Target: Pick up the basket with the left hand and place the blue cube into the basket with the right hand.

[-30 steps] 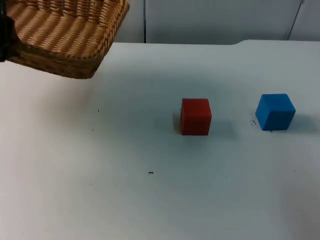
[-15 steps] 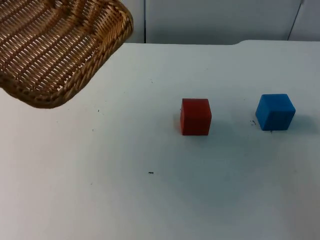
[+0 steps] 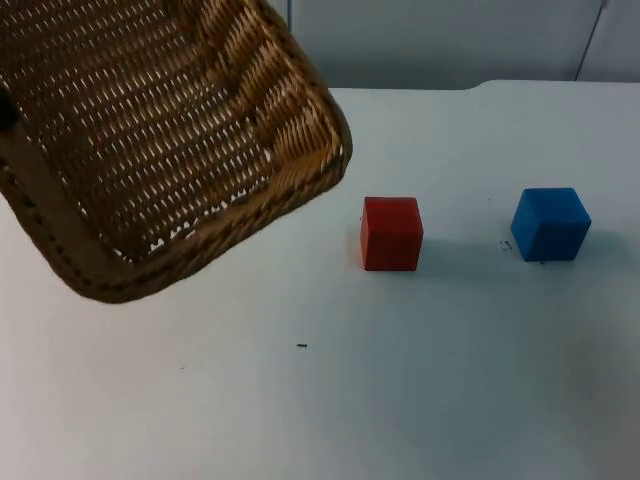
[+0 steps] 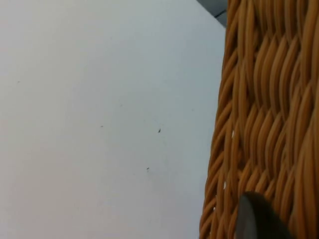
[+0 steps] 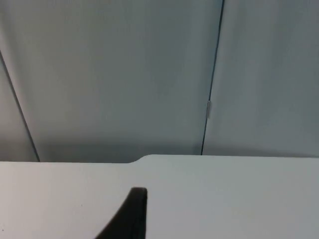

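Note:
The woven wicker basket (image 3: pixel 290 190) hangs tilted above the table's left side, its opening turned toward the top camera. My left gripper (image 3: pixel 5 108) is shut on the basket's rim at the far left edge. In the left wrist view a black fingertip (image 4: pixel 256 219) lies against the basket's wall (image 4: pixel 269 99). The blue cube (image 3: pixel 550 223) sits on the table at the right, with nothing touching it. My right gripper (image 5: pixel 132 216) is held high, back from the table's far edge, and faces the partition wall, away from the cube.
A red cube (image 3: pixel 391 232) stands on the table between the basket and the blue cube, just right of the basket's rim. The white table (image 3: pixel 330 400) stretches open toward the front. The grey partition wall (image 5: pixel 149 74) closes the back.
The basket has swung right and toward the camera, tipping its opening further up, so its rim now nears the red cube. Both cubes have stayed put.

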Available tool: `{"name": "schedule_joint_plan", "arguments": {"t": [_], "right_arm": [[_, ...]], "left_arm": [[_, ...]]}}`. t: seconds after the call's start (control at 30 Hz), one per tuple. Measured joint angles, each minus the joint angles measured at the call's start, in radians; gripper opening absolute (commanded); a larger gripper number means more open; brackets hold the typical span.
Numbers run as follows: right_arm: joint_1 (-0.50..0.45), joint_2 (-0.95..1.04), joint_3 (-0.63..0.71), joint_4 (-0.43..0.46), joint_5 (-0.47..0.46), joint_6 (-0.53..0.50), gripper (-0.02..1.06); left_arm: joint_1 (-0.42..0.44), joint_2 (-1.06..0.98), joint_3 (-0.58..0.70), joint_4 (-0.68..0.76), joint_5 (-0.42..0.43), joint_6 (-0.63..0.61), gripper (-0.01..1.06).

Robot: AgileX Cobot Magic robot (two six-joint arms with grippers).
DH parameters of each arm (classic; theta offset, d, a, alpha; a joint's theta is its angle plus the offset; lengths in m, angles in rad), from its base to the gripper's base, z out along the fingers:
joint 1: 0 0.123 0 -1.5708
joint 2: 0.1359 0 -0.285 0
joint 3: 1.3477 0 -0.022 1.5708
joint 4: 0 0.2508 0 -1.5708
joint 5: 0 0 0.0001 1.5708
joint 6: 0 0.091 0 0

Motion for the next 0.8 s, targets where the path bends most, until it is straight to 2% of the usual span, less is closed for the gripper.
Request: {"name": "schedule_joint_plan", "arguments": {"t": [0.13, 0.17, 0.3, 0.33, 0.43, 0.53, 0.63, 0.67, 0.77, 0.8], "right_arm": [[0.000, 0.000, 0.000, 0.000, 0.006, 0.000, 1.04], [0.000, 0.000, 0.000, 0.000, 0.006, 0.000, 1.04], [0.000, 0.000, 0.000, 0.000, 0.010, 0.000, 1.04], [0.000, 0.000, 0.000, 0.000, 0.010, 0.000, 1.04], [0.000, 0.000, 0.000, 0.000, 0.013, 0.000, 1.04], [0.000, 0.000, 0.000, 0.000, 0.021, 0.000, 1.04], [0.000, 0.000, 0.000, 0.022, 0.037, -0.041, 1.04], [0.000, 0.000, 0.000, 0.022, 0.037, -0.041, 1.04], [0.000, 0.000, 0.000, 0.092, 0.058, -0.120, 1.04], [0.000, 0.000, 0.000, 0.092, 0.058, -0.120, 1.04]], "left_arm": [[0.098, 0.101, 0.000, 0.195, 0.141, -0.128, 0.00], [0.098, 0.101, 0.000, 0.195, 0.141, -0.128, 0.00], [0.242, 0.186, 0.000, 0.373, 0.308, -0.168, 0.00], [0.242, 0.186, 0.000, 0.373, 0.308, -0.168, 0.00], [0.325, 0.208, -0.002, 0.525, 0.415, -0.179, 0.00], [0.343, 0.209, -0.028, 0.616, 0.482, -0.179, 0.00], [0.347, 0.210, -0.102, 0.738, 0.606, -0.186, 0.00], [0.347, 0.210, -0.102, 0.738, 0.606, -0.186, 0.00], [0.347, 0.210, -0.202, 0.847, 0.700, -0.209, 0.00], [0.347, 0.210, -0.202, 0.847, 0.700, -0.209, 0.00]]}}
